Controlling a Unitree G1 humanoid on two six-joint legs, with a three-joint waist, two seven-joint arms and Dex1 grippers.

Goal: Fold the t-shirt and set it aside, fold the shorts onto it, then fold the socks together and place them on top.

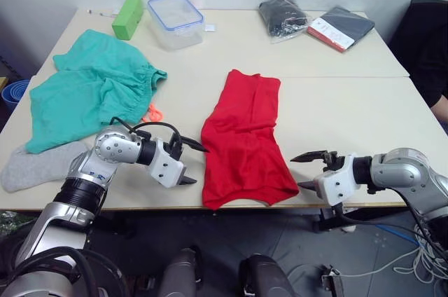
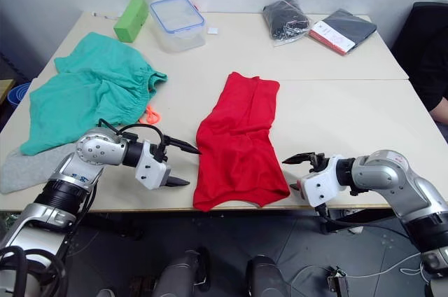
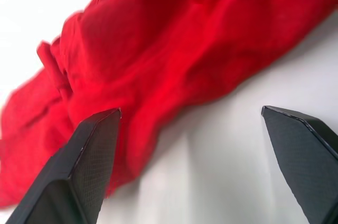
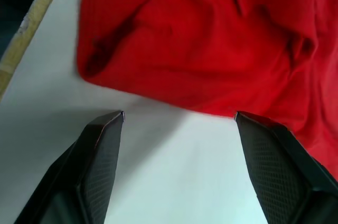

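1. Head views: the t-shirt (image 1: 245, 143) is lying folded lengthwise near the table (image 1: 350, 108) front edge. The shorts (image 1: 91, 94) are sprawling at far left, the socks (image 1: 35, 165) lying at the near left edge.
2. Left wrist view: the left gripper (image 3: 190, 129) is gaping wide, one fingertip overlapping the red cloth.
3. Right wrist view: the right gripper (image 4: 179, 115) is spreading open just beside the shirt's hem.

Left arm: reaching forward low, forearm angling inward, wrist turning the left gripper (image 1: 190, 164) toward the centre; its two black fingers are standing wide apart, gripping nothing. Right arm: extending from the right side, elbow bending, right gripper (image 1: 304, 171) pointing inward; fingers are likewise spreading apart, empty.
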